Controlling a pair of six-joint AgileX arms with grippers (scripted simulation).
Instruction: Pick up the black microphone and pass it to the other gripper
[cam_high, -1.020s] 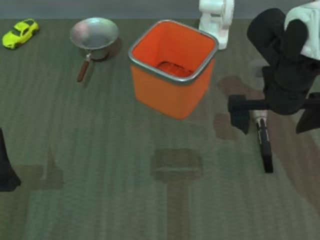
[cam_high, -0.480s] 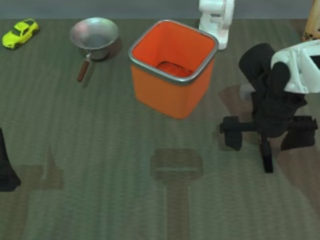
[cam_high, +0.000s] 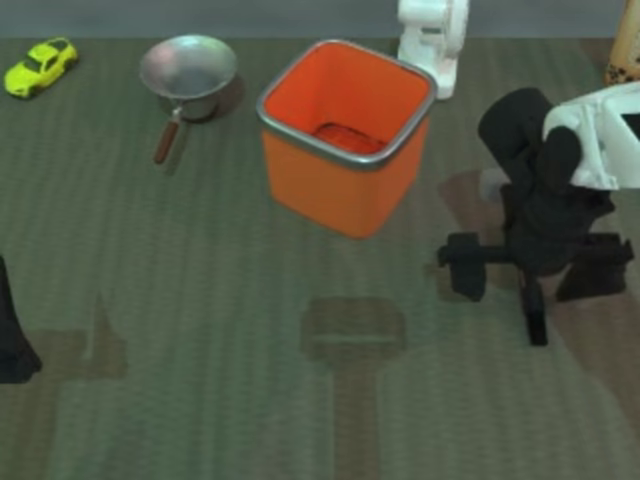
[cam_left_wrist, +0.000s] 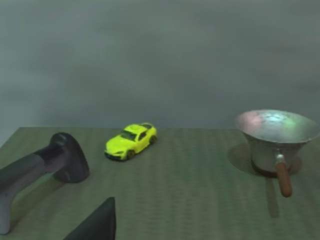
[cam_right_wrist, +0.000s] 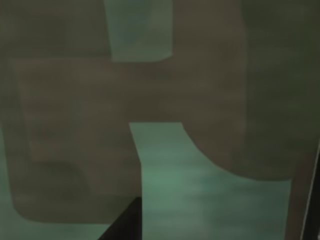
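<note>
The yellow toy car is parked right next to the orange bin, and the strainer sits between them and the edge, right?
Not quite. The yellow toy car is at the table's far left corner, well away from the orange bin. The strainer sits between the car and the bin. The top view shows it.

Green-grey bench (cam_high: 200, 380), ribbed and shadow-streaked, carrying an orange bin (cam_high: 345, 170) near centre, a brown-handled metal strainer (cam_high: 185, 75) and yellow toy car (cam_high: 40, 66) toward the far left, a white stand (cam_high: 432, 40) at the far edge, and a black microphone (cam_high: 535, 312) lying right.
</note>
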